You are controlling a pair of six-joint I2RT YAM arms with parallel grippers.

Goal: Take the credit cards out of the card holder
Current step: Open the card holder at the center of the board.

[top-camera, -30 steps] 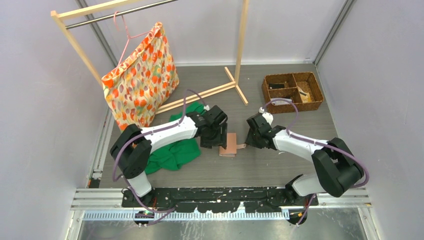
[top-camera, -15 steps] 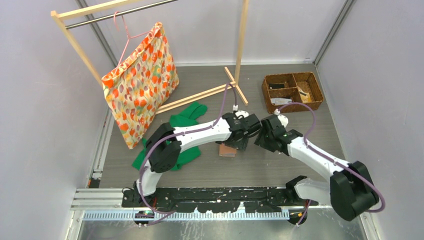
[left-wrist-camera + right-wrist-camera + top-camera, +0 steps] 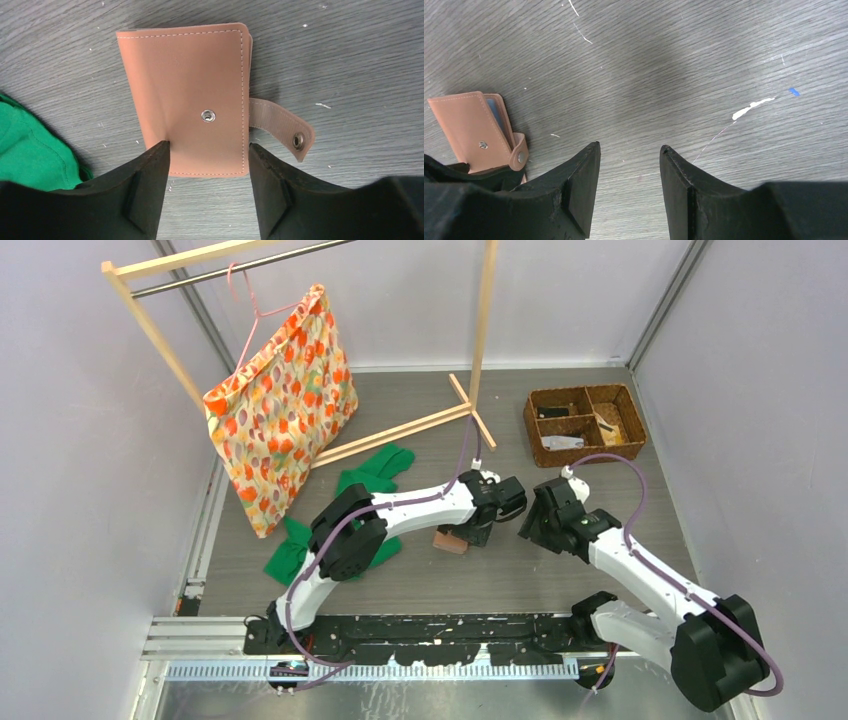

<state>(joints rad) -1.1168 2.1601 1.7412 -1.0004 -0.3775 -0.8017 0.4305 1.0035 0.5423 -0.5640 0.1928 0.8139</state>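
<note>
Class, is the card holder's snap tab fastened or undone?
Undone: the snap tab lies loose beside the folded card holder, whose stud is uncovered.

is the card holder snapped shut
No, the snap tab sticks out loose beside the card holder, off the stud on its cover.

card holder [image 3: 190, 95] on table [image 3: 350, 50], just ahead of left gripper [image 3: 207, 147] | cloth [image 3: 30, 145] left of that gripper | card holder left of right gripper [image 3: 630, 147], apart
</note>
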